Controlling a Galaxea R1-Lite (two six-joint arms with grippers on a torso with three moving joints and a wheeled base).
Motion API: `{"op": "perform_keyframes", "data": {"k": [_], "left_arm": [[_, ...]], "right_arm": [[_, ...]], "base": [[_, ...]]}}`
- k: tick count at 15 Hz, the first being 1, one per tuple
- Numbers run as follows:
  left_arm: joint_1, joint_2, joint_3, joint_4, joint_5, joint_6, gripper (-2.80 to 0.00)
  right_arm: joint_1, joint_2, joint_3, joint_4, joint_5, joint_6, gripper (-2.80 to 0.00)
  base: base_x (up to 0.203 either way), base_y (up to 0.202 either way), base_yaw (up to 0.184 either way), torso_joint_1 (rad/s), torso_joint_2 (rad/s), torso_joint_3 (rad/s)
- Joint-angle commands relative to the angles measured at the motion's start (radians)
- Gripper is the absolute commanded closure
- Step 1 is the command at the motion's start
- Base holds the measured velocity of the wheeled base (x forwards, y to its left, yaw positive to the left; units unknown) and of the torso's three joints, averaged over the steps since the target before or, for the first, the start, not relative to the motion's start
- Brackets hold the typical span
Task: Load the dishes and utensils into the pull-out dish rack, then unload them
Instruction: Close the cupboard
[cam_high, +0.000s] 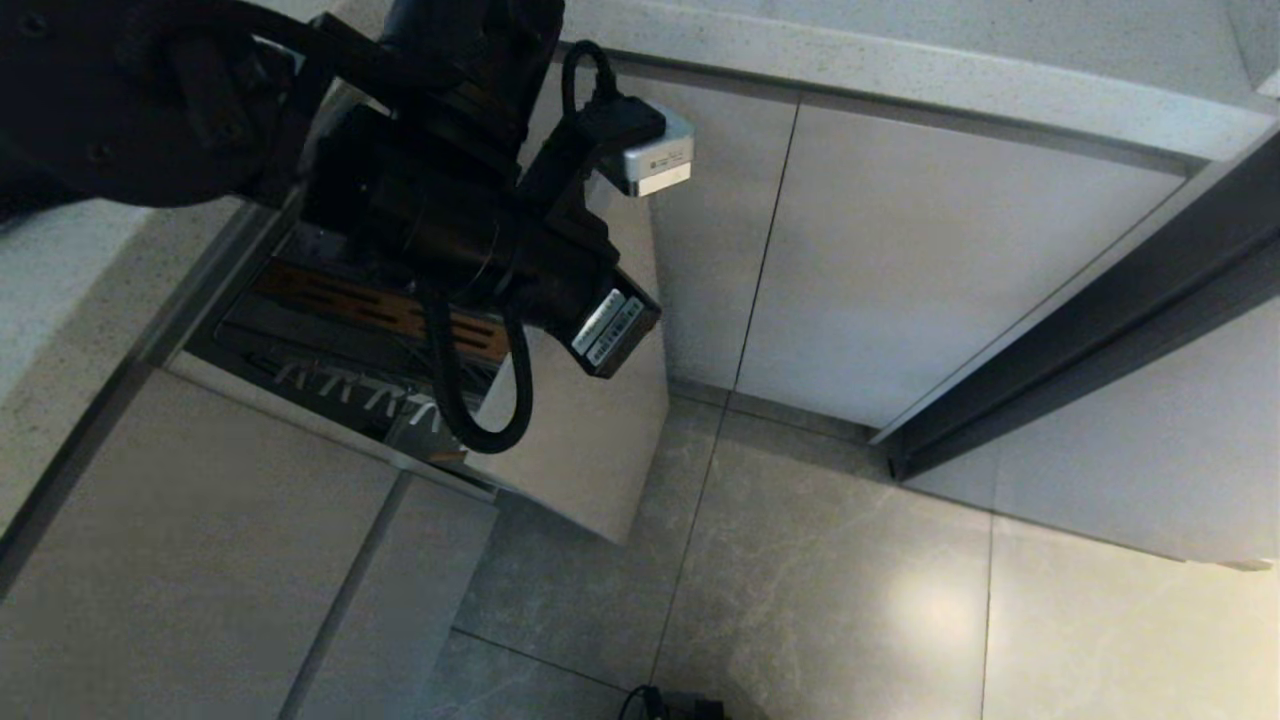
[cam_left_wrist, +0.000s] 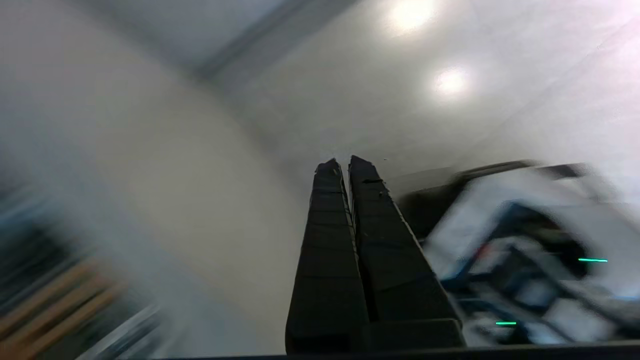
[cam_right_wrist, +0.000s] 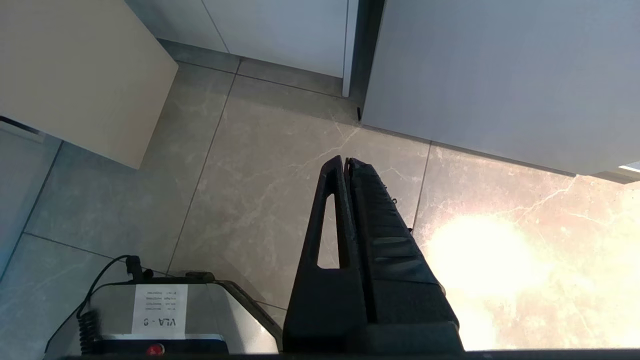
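From the head view, the left arm (cam_high: 420, 200) fills the upper left, a big black mass with its cable looping down, and it hangs right over the pull-out dish rack (cam_high: 350, 340). The rack is drawn out of the cabinet: its slotted wooden strip (cam_high: 330, 300) and the row of white pegs (cam_high: 350, 395) peek out beneath the arm, and its flat beige front panel (cam_high: 580, 440) stands out over the tiled floor (cam_high: 850, 580). The arm blocks most of the basket, so I cannot tell what lies in it; no bowl, plate or chopsticks show. The pale tabletop (cam_high: 60, 300) runs along the left edge, plain cabinet doors (cam_high: 900, 270) behind.

The left wrist view gives what the head view hides: the left pincer (cam_left_wrist: 345, 167), its two black fingers pressed together with nothing between them. All around it is smeared; there is a brownish streak low in one corner and glare on a pale surface.

The right wrist view is sharp. The right pincer (cam_right_wrist: 346, 162) is likewise pressed together and empty, pointing down at the floor (cam_right_wrist: 250, 190), well away from the rack. The beige panel's corner (cam_right_wrist: 85, 75) shows here too, and the robot's base (cam_right_wrist: 160, 310) with its label sits below.
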Motion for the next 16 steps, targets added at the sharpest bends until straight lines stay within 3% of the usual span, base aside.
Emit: {"op": "perform_keyframes", "data": {"k": [1,11,16], "left_arm": [[0.01,-0.009,0.001,0.006,0.109,0.05,0.0],[0.013,0.0,0.006,0.008,0.314,0.134,0.0],[0.014,0.004,0.008,0.008,0.346,0.136,0.0]], "right_arm": [[0.0,-0.001,0.0,0.0,0.0,0.0,0.0],[0.0,-0.001,0.0,0.0,0.0,0.0,0.0],[0.0,-0.001,0.0,0.0,0.0,0.0,0.0]], "base": [[0.0,0.0,0.0,0.0,0.0,0.0],[0.0,0.0,0.0,0.0,0.0,0.0],[0.0,0.0,0.0,0.0,0.0,0.0]]}}
